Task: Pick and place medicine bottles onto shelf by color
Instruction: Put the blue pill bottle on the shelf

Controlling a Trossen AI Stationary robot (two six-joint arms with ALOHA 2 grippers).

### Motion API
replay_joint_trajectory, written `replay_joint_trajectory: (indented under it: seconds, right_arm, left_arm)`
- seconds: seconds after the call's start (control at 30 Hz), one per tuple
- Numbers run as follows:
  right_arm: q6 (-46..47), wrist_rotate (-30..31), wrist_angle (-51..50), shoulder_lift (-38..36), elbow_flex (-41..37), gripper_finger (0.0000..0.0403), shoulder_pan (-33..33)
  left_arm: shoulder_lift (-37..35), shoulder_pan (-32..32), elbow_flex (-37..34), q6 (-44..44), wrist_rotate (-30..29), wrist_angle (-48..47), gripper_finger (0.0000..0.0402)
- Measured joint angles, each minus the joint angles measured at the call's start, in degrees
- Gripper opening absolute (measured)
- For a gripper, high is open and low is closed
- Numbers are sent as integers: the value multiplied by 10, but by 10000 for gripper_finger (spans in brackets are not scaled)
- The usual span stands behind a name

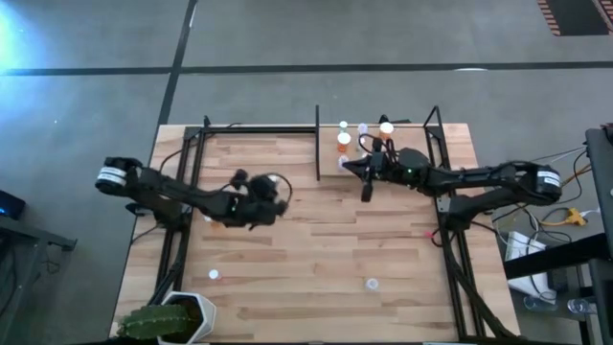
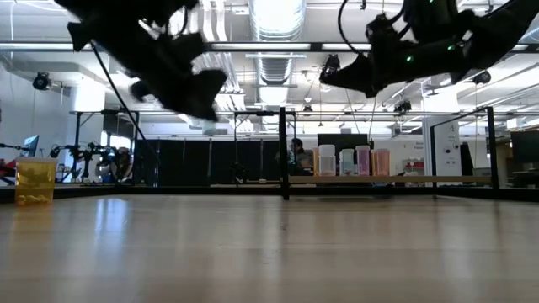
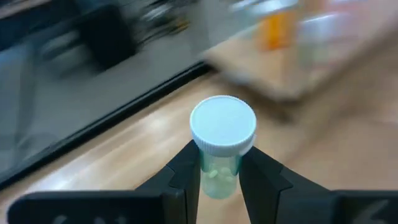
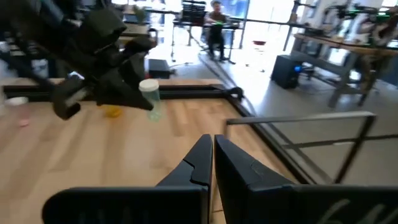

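My left gripper [image 1: 278, 196] is over the table's left middle, well above the board, and shut on a pale green medicine bottle [image 3: 219, 171] with a white cap [image 3: 222, 124]. It also shows in the right wrist view [image 4: 150, 93] and in the low view [image 2: 209, 126]. My right gripper [image 1: 366, 190] is shut and empty, raised in front of the shelf [image 1: 412, 132]. Several bottles [image 1: 344, 140] stand upright on the shelf board, seen in a row in the low view [image 2: 347, 162]. My left gripper pinches the bottle's body just below the cap [image 3: 214, 163] between its two fingers [image 3: 186, 171], one on each side. The bottle stands upright in the hold, cap up, and is lifted clear of the table.
Loose bottles stand on the table near the front: one at front left [image 1: 214, 275], one at front middle [image 1: 372, 284]. An orange bottle [image 1: 211, 222] lies under my left arm. A potted plant [image 1: 168, 321] is at the front left corner. A black divider bar [image 1: 317, 144] stands left of the shelf.
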Motion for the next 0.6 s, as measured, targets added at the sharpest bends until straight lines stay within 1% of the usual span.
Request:
replay_joint_trajectory:
  seconds: [0.03, 0.13, 0.3, 0.4, 0.53, 0.6]
  right_arm:
    - [-1, 0, -18, -14, 0, 9, 9]
    - [-3, 0, -84, -71, 0, 9, 34]
    - [6, 2, -209, -188, 0, 9, 75]
    - [21, 5, -277, -246, 0, 9, 100]
    - [34, 6, -320, -297, -8, 9, 128]
    - [35, 6, -326, -313, -17, 9, 139]
  left_arm:
    - [0, -10, -3, 54, 19, 50, 73]
    - [13, -23, -12, 179, 112, 197, 73]
    - [69, -11, -9, 306, 258, 391, 73]
    - [115, 10, 18, 338, 337, 447, 73]
    - [184, 36, 76, 339, 418, 450, 73]
    - [219, 44, 108, 340, 447, 447, 73]
